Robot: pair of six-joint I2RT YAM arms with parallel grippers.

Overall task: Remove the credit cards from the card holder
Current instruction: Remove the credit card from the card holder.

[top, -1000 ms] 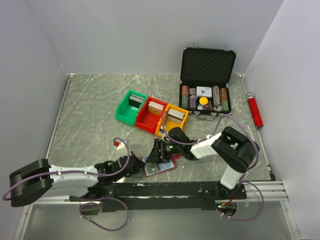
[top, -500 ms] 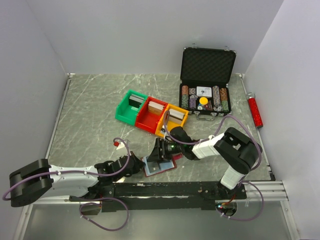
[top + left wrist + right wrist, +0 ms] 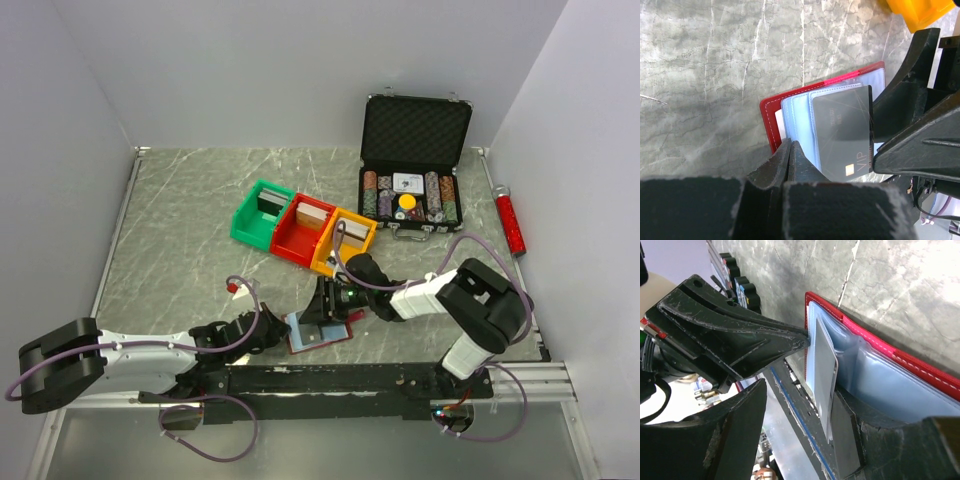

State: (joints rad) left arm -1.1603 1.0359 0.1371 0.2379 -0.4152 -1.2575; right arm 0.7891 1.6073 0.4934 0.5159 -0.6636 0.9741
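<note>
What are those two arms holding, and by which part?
The left tool pinches the dark-red leather wallet by its left edge. The right tool straddles a glossy grey card; grip unclear.

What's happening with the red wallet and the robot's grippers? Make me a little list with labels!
wallet: red, lying open on the table
card: grey, marked VIP, partway out of a clear sleeve
left gripper: pinched shut on the wallet's edge
right gripper: at the card's edge; grip unclear
farther back: chip case, lid open
</note>
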